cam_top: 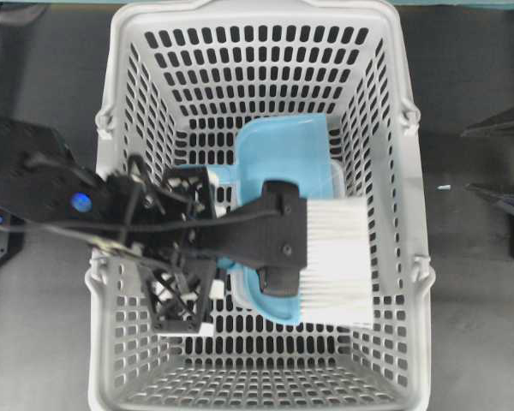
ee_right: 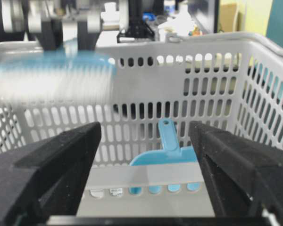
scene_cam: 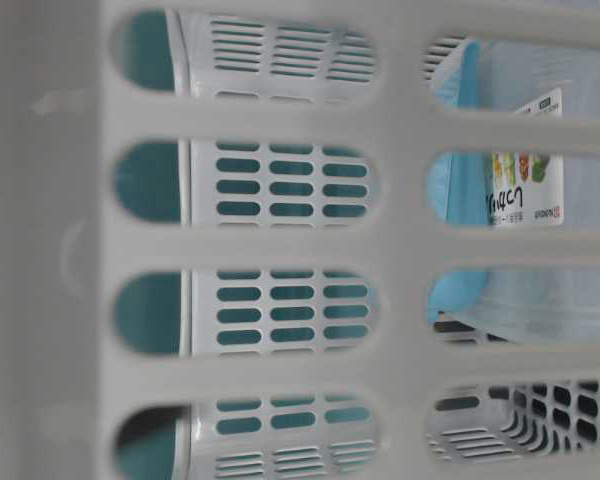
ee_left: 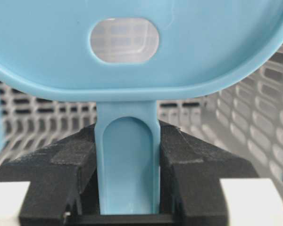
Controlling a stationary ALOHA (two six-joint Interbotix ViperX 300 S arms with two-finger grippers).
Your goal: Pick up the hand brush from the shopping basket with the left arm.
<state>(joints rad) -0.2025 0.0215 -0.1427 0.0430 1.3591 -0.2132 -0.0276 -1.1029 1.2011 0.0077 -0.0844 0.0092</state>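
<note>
My left gripper [cam_top: 278,244] reaches into the light-grey shopping basket [cam_top: 124,111] from the left and is shut on the thin handle of the light-blue hand brush [cam_top: 284,304]. Its white bristles [cam_top: 336,257] point right. In the left wrist view the handle [ee_left: 127,165] sits squeezed between the black jaws, and the rounded head [ee_left: 203,42] fills the top. From the right wrist view the brush [ee_right: 52,77] hangs blurred at about rim height, above the basket floor. My right gripper [ee_right: 144,127] is open and empty outside the basket wall [ee_right: 179,70].
A light-blue dustpan scoop [cam_top: 283,158] lies in the basket on a clear lidded container [cam_top: 336,175]; it also shows in the right wrist view [ee_right: 167,148] and the table-level view [scene_cam: 448,200]. The basket walls reach up only to about the height of the left gripper.
</note>
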